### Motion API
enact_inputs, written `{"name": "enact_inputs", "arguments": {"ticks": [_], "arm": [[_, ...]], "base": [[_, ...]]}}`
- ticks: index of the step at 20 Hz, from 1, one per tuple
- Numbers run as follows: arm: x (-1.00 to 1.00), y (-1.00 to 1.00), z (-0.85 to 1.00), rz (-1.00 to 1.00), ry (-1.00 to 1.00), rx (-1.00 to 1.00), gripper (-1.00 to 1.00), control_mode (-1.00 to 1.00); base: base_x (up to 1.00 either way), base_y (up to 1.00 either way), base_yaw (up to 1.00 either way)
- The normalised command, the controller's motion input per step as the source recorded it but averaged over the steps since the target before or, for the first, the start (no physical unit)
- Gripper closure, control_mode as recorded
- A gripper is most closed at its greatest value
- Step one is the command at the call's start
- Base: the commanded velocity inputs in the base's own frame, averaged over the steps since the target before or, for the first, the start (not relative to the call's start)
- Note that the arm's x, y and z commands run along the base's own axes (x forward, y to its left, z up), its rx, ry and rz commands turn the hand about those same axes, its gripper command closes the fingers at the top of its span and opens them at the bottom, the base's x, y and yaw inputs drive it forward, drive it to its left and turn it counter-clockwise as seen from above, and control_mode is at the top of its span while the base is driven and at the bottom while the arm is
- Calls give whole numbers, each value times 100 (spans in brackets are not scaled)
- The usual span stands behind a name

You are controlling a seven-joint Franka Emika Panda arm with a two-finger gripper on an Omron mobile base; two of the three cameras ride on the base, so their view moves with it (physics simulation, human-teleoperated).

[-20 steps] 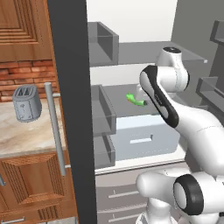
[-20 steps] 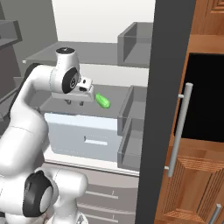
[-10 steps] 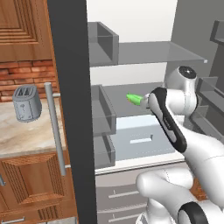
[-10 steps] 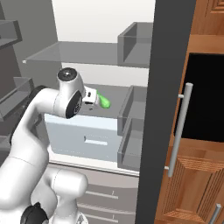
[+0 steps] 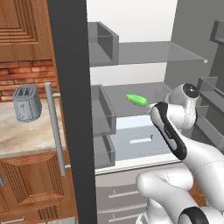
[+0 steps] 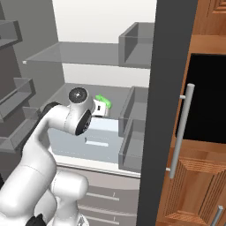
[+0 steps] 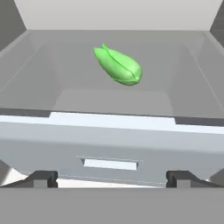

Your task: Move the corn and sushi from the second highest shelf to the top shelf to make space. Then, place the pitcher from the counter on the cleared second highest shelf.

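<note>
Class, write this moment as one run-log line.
gripper: open, empty | corn: lying on second highest shelf, ahead of gripper | top shelf: no corn yet | step: approach corn

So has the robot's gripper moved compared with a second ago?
Yes. In the right base view the gripper has dropped from beside the corn on its shelf to lower, toward the drawer front.
</note>
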Motion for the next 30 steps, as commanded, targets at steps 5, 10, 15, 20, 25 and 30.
{"name": "enact_inputs", "arguments": {"ticks": [5,10,15,20,25,30], "arm": [[39,-7,0,3,0,0,-100,-100],[43,-2,0,7,0,0,-100,-100],[44,-5,0,8,0,0,-100,-100],[44,0,0,8,0,0,-100,-100],[47,-5,-2,6,0,0,-100,-100],[44,-6,-15,6,0,0,-100,-100]], "base": [[0,0,0],[0,0,0],[0,0,0],[0,0,0],[0,0,0],[0,0,0]]}}
